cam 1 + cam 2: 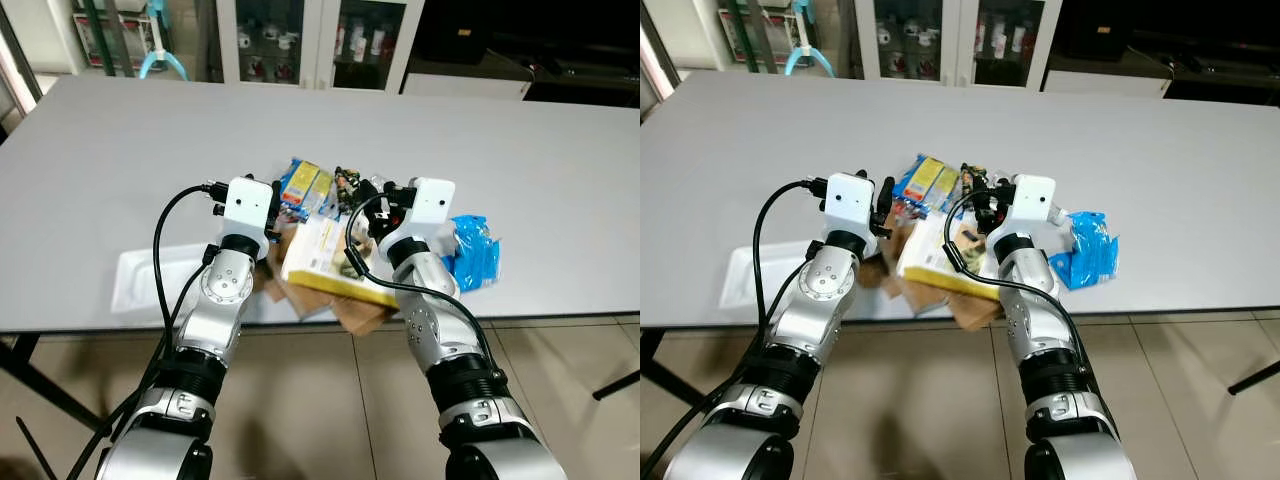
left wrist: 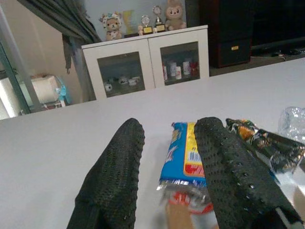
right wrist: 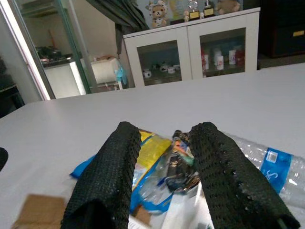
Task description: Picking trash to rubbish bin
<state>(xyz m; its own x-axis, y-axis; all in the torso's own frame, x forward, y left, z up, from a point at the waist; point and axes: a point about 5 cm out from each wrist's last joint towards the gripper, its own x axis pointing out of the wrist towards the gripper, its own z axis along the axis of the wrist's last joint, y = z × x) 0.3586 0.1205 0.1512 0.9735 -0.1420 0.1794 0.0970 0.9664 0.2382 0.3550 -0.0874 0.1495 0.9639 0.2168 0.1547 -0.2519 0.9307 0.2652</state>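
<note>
A: We have our left gripper (image 2: pixel 164 176) low over the near edge of the pale grey desk (image 1: pixel 120 150), its 2 black fingers apart with nothing between them; beyond the tips lies a blue and yellow foil snack packet (image 2: pixel 183 160).

B: And our right gripper (image 3: pixel 162 176) sits just beside it, fingers also spread and holding nothing, pointed into the same heap: a crumpled dark printed wrapper (image 3: pixel 183 164) and a clear plastic bottle with a blue label (image 3: pixel 271 164).

A: Working outward, a yellow and white flat carton (image 1: pixel 320 260) rests on brown cardboard scraps (image 1: pixel 355 312) that hang over the desk's edge, between our 2 wrists. A blue plastic bag (image 1: pixel 472 252) lies by the right arm, and a white flat tray (image 1: pixel 145 280) lies to the left.

B: So we judge this as the reach, before any grasp. No bin shows from here.

A: Next we'd need to pick 1 piece, probably the snack packet for the left gripper, lower onto it and close. The overhanging cardboard could slide off if we nudge it.
</note>
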